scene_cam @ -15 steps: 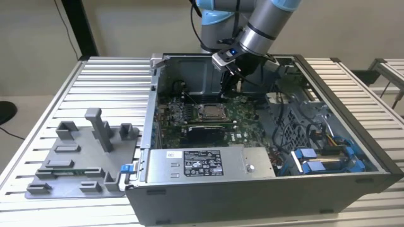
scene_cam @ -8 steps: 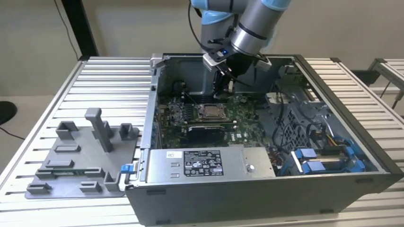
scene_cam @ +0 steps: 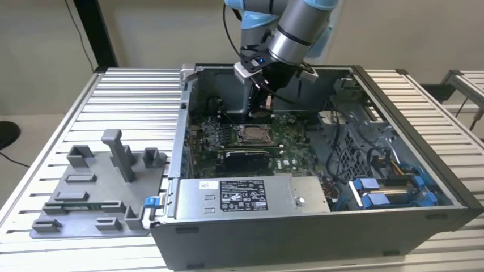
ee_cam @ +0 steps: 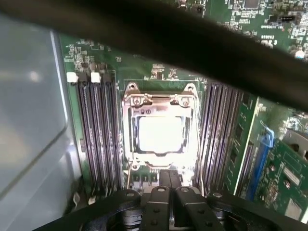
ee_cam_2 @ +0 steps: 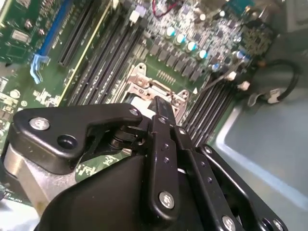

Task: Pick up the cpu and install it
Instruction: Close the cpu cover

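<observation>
The cpu (ee_cam: 160, 134) is a small flat square with a pale metal top that glares almost white in the first wrist view; its edge colour is not readable. It lies flat in the socket on the green motherboard (ee_cam: 166, 74), ringed by the silver socket frame (ee_cam: 132, 103). A thin wire lever (ee_cam: 198, 159) runs along one side of that frame. Rows of dark memory slots (ee_cam: 96, 130) flank the socket on both sides. In the exterior view the cpu sits mid-board inside the open computer case (scene_cam: 423, 226), on the far side of the silver power supply box (scene_cam: 250, 195). The gripper (ee_cam: 169, 177) is not holding the cpu. It hangs over the board by the socket's edge, seemingly the far edge in the exterior view, near the chip but apart from it. The arm (scene_cam: 295, 34) reaches down into the case from the far side. The black fingers (ee_cam_2: 160, 125) look pressed together with nothing between them, tips pointing toward the frame edge; I cannot tell whether the tips touch the frame. A grey tray (scene_cam: 83, 192) with upright blocks lies on the slatted table (scene_cam: 128, 96) at the exterior view's left of the case, well apart from both gripper and cpu.
</observation>
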